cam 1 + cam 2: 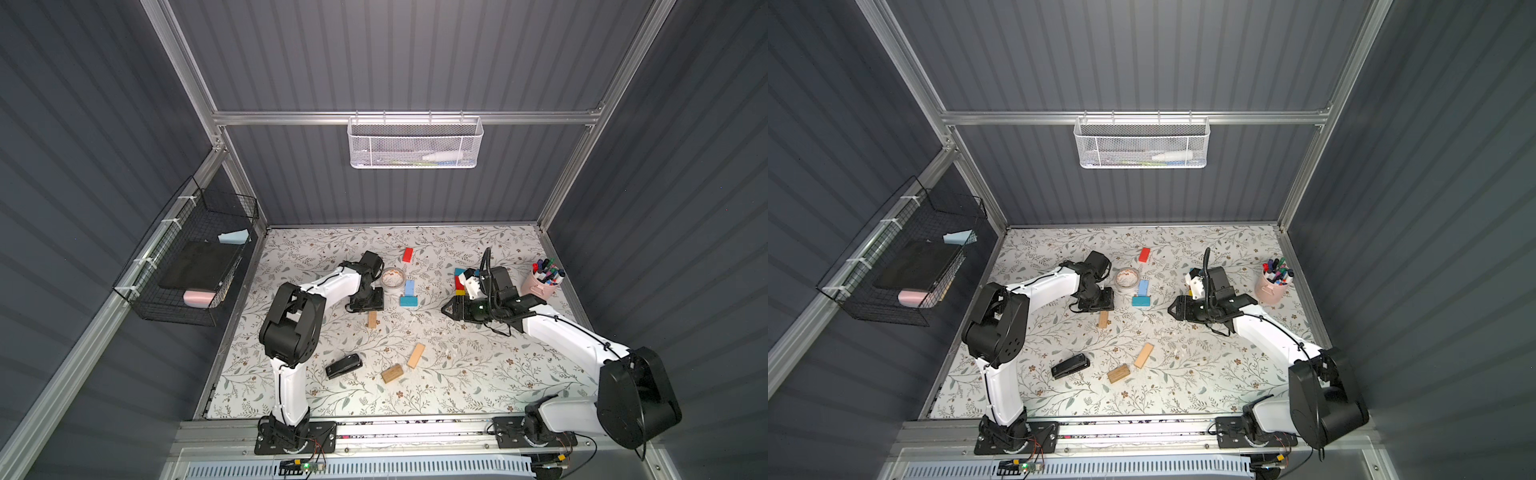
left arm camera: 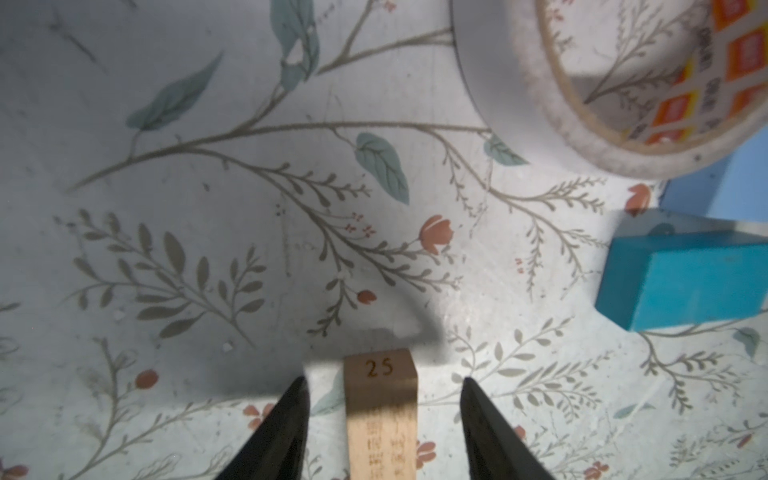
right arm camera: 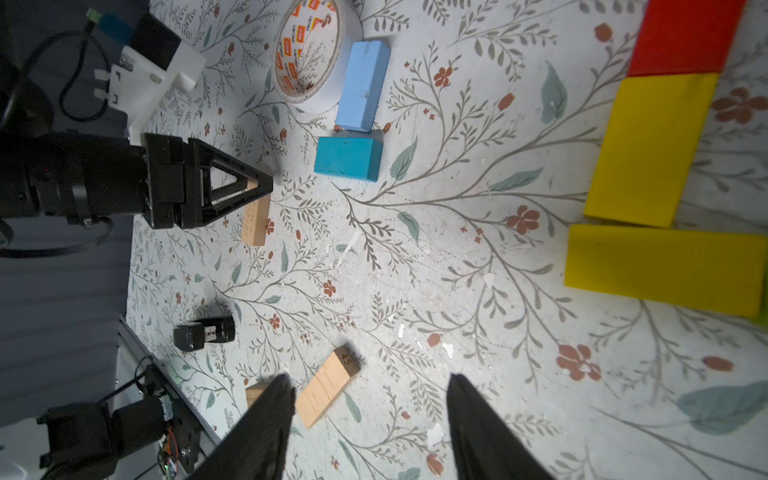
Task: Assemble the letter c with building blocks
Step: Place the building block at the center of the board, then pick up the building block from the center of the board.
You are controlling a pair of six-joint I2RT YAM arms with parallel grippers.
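While you read the surface [image 1: 478, 374] with the far wall at twelve o'clock, your left tool [image 2: 384, 379] points down near the centre. Its jaws stand apart on either side of a tan block [image 2: 380, 415] marked 25. The wrist view shows a gap at each side, so nothing is clamped.

At two o'clock from that block lies a teal block [image 1: 408, 301]. A blue block [image 1: 409, 286] sits just beyond it toward twelve, with the tape [image 1: 392, 277] just beside the blue one. A lone red block [image 1: 407, 254] lies further toward twelve.

Your right tool [image 3: 370, 376] hovers at three o'clock of the teal block, jaws apart and empty. Beside that arm's wrist, a second red block [image 3: 685, 37] meets a yellow block [image 3: 652, 145], and another yellow [image 3: 665, 270] lies crosswise at its end.

Toward six o'clock lie two more tan blocks [image 1: 416, 355], with the stapler [image 1: 343, 366] at nine o'clock of them.
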